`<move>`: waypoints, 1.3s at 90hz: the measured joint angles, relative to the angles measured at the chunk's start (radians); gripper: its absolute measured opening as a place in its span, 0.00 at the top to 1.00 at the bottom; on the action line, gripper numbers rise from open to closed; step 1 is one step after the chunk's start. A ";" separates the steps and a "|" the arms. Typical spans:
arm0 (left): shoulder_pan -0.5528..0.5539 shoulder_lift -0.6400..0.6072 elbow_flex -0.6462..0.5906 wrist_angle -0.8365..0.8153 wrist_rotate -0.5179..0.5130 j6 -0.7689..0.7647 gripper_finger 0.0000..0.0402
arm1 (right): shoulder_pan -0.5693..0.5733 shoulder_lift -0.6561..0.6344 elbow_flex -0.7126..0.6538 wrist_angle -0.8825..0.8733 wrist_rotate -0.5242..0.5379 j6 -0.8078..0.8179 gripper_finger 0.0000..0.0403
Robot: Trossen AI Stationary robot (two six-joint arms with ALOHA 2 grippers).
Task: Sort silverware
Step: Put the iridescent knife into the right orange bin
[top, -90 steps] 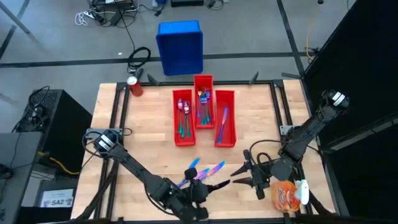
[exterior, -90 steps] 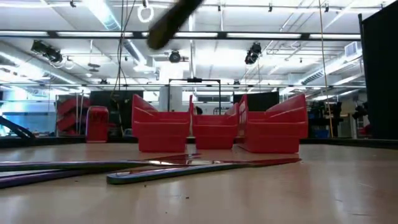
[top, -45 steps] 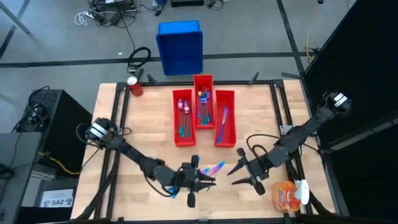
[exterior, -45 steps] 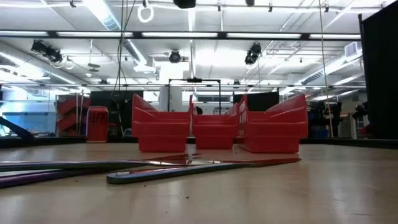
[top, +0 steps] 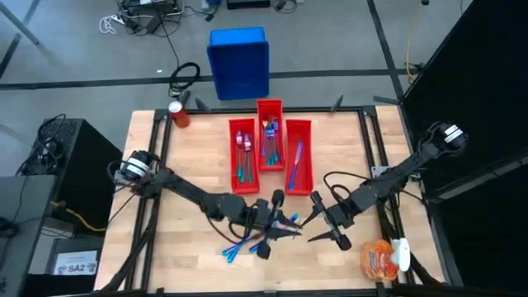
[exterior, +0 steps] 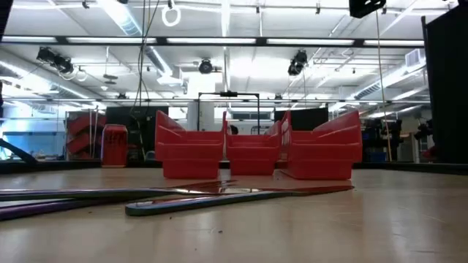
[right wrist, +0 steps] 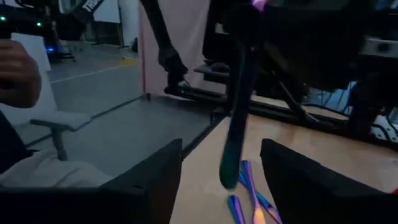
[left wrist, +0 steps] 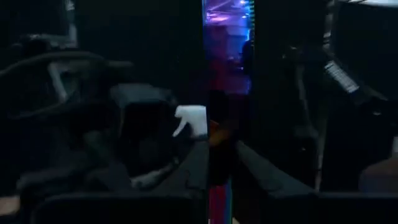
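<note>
Left gripper [top: 285, 232] grasps one iridescent utensil [top: 289, 221] above the loose silverware [top: 246, 244]; red bins [top: 271, 156] lie toward twelve o'clock. Right gripper [top: 318, 224], fingers spread, faces it at three o'clock.

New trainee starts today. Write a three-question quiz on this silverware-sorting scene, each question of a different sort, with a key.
1. Multiple choice: how many red bins stand on the table? A two, B three, C five.
2. True or false: the right gripper is clamped on a fork.
3. Fill in: the left gripper is shut on an iridescent ____, near the loose silverware on the wood.
Key: 1 B. 2 false; its fingers are open and empty. 3 utensil; which kind cannot be told.
</note>
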 joint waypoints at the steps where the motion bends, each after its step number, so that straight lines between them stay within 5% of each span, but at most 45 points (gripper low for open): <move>1: 0.002 0.003 0.006 0.001 0.012 0.000 0.93 | 0.000 0.000 0.000 0.000 -0.002 0.000 0.50; 45: 0.081 0.097 0.162 -0.024 0.213 0.001 0.93 | -0.021 0.000 0.000 0.027 -0.101 0.033 0.58; 89: 0.089 0.107 0.168 -0.071 0.215 -0.021 0.93 | -0.021 0.000 0.001 0.030 -0.095 0.009 0.97; 117: 0.089 0.107 0.168 -0.076 0.214 -0.024 0.93 | -0.019 0.000 0.001 0.027 -0.095 0.017 0.99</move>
